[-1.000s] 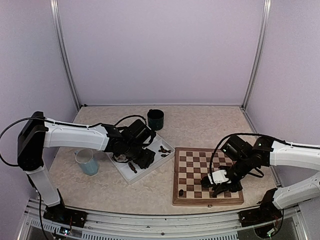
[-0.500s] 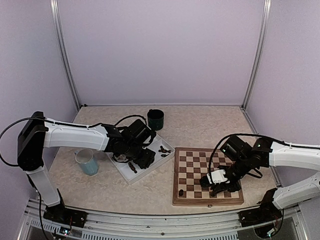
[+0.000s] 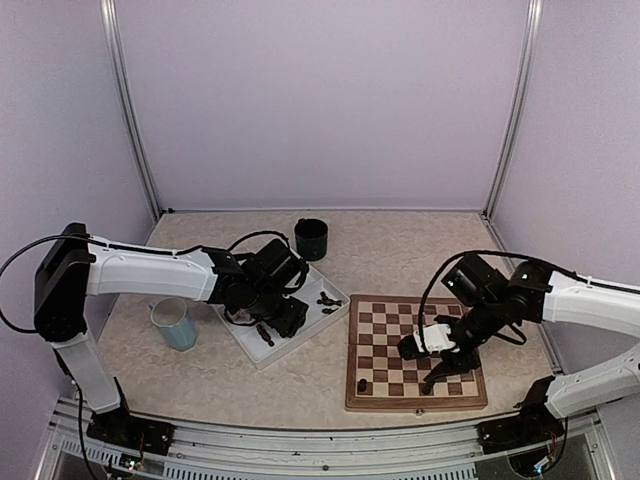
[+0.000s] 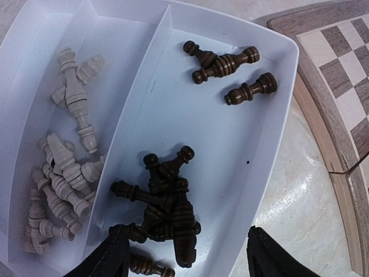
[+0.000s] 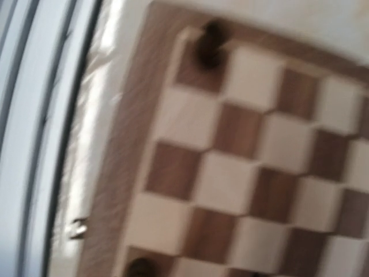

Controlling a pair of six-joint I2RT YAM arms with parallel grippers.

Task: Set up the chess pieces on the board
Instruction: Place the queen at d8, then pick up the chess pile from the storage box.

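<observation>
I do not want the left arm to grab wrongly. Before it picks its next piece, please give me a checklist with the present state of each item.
1. left gripper open: ok, its fingers stand wide apart.
2. Dark pieces below it: ok, the dark pile lies in the tray compartment nearer the board.
3. One piece free to take alone: ok, one dark piece lies apart from the others.
4. pale pieces kept apart: ok, all in the other compartment.
5. right gripper open: cannot tell; it hangs over the board.
</observation>
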